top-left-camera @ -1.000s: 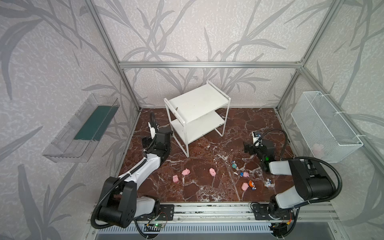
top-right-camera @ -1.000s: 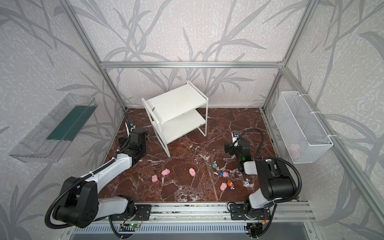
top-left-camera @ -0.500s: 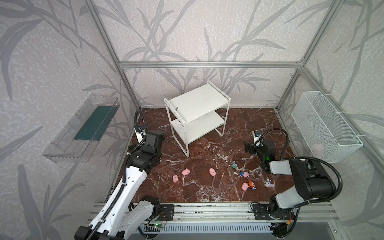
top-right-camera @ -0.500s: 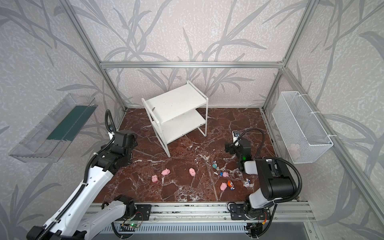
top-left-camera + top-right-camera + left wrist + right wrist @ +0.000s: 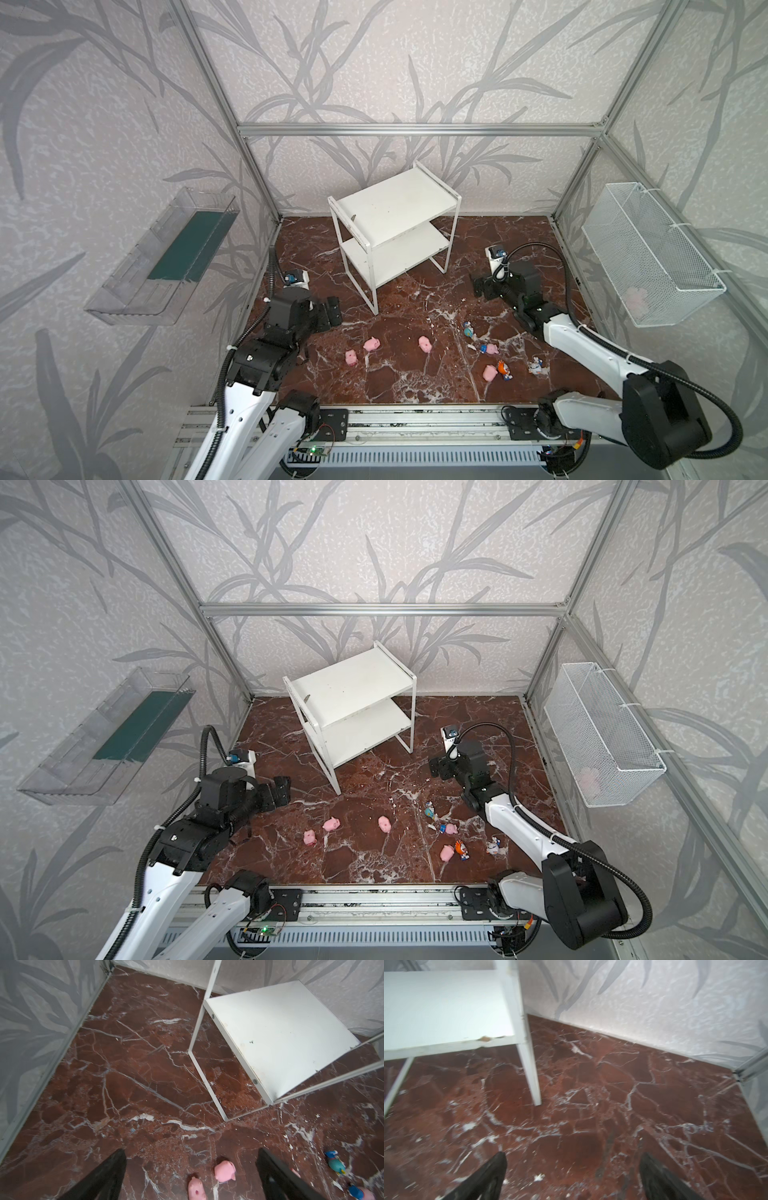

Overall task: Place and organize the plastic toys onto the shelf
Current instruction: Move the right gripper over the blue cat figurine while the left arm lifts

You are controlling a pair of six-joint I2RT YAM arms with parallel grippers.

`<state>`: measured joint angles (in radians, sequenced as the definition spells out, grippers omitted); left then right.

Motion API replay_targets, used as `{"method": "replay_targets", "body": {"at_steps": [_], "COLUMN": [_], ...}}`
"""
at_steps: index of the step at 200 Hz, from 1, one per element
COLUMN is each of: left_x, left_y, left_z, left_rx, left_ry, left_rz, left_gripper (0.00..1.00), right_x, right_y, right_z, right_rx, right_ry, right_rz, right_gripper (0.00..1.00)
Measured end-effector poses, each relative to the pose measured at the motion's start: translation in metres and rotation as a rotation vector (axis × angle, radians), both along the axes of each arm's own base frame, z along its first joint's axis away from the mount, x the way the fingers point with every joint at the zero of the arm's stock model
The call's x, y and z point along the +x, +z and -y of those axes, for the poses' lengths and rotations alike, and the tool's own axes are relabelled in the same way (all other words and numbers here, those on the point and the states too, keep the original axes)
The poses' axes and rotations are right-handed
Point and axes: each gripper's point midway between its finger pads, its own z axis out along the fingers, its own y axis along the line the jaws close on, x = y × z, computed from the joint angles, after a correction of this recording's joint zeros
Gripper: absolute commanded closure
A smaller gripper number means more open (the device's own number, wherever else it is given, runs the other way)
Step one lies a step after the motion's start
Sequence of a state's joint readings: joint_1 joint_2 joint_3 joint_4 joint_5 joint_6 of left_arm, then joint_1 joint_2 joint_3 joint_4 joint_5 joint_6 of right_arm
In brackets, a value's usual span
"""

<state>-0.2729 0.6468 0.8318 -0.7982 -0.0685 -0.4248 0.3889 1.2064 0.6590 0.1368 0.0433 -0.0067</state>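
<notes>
The white two-tier shelf (image 5: pixel 395 212) (image 5: pixel 349 690) stands at the back middle of the red marble floor, both boards bare. The plastic toys lie in front of it: pink pigs (image 5: pixel 371 344) (image 5: pixel 351 357) (image 5: pixel 424 344) and, further right, small blue-and-white figurines (image 5: pixel 468 331) (image 5: pixel 503 370) with another pig (image 5: pixel 489 372). My left gripper (image 5: pixel 330 316) (image 5: pixel 191 1150) hangs open over the floor left of the shelf, with two pigs (image 5: pixel 225 1171) (image 5: pixel 196 1188) below between its fingers. My right gripper (image 5: pixel 482 286) (image 5: pixel 574 1155) is open and empty near the shelf's right leg (image 5: pixel 529 1072).
A clear tray with a green panel (image 5: pixel 166 257) hangs on the left wall. On the right wall hangs a white mesh basket (image 5: pixel 648 253) holding a pale pink lump. Aluminium frame posts and a front rail (image 5: pixel 415 419) border the floor.
My left arm has risen from its low pose, and its gripper has drawn back from beside the shelf toward the pigs. The right arm's elbow has shifted toward the front; its gripper has risen and moved slightly left.
</notes>
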Motion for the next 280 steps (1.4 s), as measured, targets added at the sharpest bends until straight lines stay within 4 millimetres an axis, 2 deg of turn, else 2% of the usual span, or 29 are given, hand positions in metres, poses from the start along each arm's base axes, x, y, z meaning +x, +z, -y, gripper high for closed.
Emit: {"method": "replay_targets", "body": {"at_steps": [16,41,72,103,138,161,197,246,280], "left_x": [-0.004,-0.008,-0.010,-0.015,-0.022,-0.027,-0.032,-0.034,-0.035], "left_y": [-0.008,-0.012,-0.011,-0.024,-0.028,-0.026,-0.026,-0.026,-0.026], "left_z": [0.008,0.022,0.043,0.067,0.091,0.102,0.111,0.115,0.116], "left_rx": [-0.034,-0.073,-0.121,-0.166,-0.188,-0.189,-0.183,-0.168,-0.165], "left_ry": [-0.031,-0.091,-0.183,-0.288,-0.397,-0.450,-0.493,-0.508,-0.515], "left_rz": [-0.021,-0.037,-0.040,-0.073,-0.097,-0.093,-0.091,-0.085,-0.080], "left_gripper": [0.01,0.01,0.01,0.01,0.01,0.01,0.01,0.01,0.01], "right_x": [-0.021,-0.050,-0.079,-0.096,-0.103,-0.106,-0.099,-0.093,-0.096], "right_y": [-0.010,-0.035,-0.067,-0.095,-0.116,-0.128,-0.128,-0.127,-0.120], "right_z": [-0.015,-0.023,-0.023,-0.018,-0.013,-0.005,0.005,0.002,0.003], "right_rx": [0.019,0.040,0.082,0.086,0.067,0.054,0.053,0.043,0.066], "right_ry": [0.029,0.029,-0.004,-0.039,-0.087,-0.135,-0.198,-0.204,-0.192], "right_rz": [-0.086,-0.246,-0.423,-0.544,-0.631,-0.678,-0.673,-0.693,-0.669], "right_gripper": [0.00,0.08,0.20,0.35,0.48,0.51,0.53,0.53,0.47]}}
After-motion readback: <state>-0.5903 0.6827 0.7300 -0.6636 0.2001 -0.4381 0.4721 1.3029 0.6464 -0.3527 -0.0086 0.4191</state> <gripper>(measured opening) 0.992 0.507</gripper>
